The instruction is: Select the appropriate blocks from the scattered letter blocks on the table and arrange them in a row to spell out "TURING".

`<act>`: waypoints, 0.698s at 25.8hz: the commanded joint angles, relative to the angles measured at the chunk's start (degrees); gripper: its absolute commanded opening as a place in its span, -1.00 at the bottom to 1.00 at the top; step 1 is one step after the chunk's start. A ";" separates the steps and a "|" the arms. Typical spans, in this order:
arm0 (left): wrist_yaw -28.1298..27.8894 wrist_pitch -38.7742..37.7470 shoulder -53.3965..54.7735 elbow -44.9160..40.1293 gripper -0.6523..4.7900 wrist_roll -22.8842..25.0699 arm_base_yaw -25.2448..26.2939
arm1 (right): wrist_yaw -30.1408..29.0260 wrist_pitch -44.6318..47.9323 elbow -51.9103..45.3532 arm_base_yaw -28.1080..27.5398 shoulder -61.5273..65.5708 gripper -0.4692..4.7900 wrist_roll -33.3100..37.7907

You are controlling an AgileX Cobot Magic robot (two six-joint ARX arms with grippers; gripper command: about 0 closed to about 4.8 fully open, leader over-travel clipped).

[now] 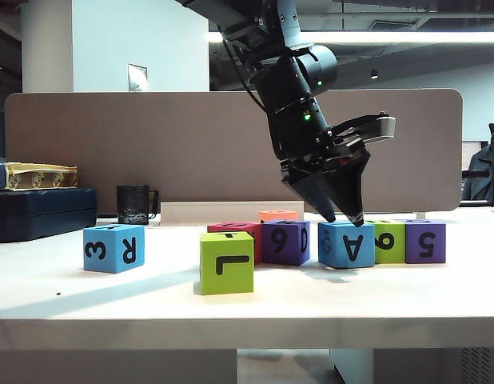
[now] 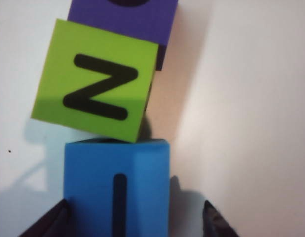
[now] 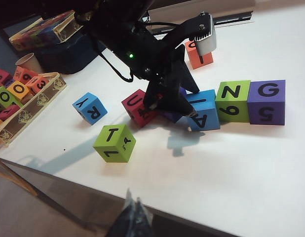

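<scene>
Progress partial: matte blue cube with I on top [image 3: 204, 109], lime green N cube [image 3: 233, 100] and purple G cube [image 3: 266, 101] stand in row on white bench [image 3: 251, 168]. Left tool [image 1: 341, 218] hovers over I cube, fingers spread either side, apparently not yet clamped. Green T cube [image 3: 114, 142], magenta U cube [image 3: 137, 107] and blue R cube [image 3: 90, 107] lie scattered, outside row; these remain to be placed. Right tool [image 3: 133, 217] parked near bench front edge, aperture unclear from view.
</scene>
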 commanded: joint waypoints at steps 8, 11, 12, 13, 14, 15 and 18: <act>0.15 0.09 2.34 0.00 0.46 -3.78 -0.87 | 0.04 0.57 0.33 -0.02 0.09 -0.82 -0.13; 0.15 0.00 2.34 0.00 0.46 -3.80 -0.87 | 0.04 0.59 0.33 -0.02 0.09 -0.82 -0.13; 0.15 -0.11 2.34 0.00 0.46 -3.80 -0.87 | 0.07 0.59 0.33 -0.02 0.09 -0.82 -0.15; 0.15 -0.39 2.34 0.00 0.46 -3.80 -0.85 | 0.07 0.59 0.33 -0.02 0.09 -0.82 -0.15; 0.17 -0.66 2.34 0.00 0.46 -3.80 -0.85 | 0.07 0.59 0.33 -0.02 0.09 -0.82 -0.13; 0.20 -1.09 2.34 0.00 0.46 -3.78 -0.87 | 0.07 0.59 0.33 -0.02 0.09 -0.82 -0.15; 0.20 -1.68 2.23 0.02 0.46 -3.82 -1.18 | 0.07 0.61 0.33 -0.02 0.09 -0.82 -0.15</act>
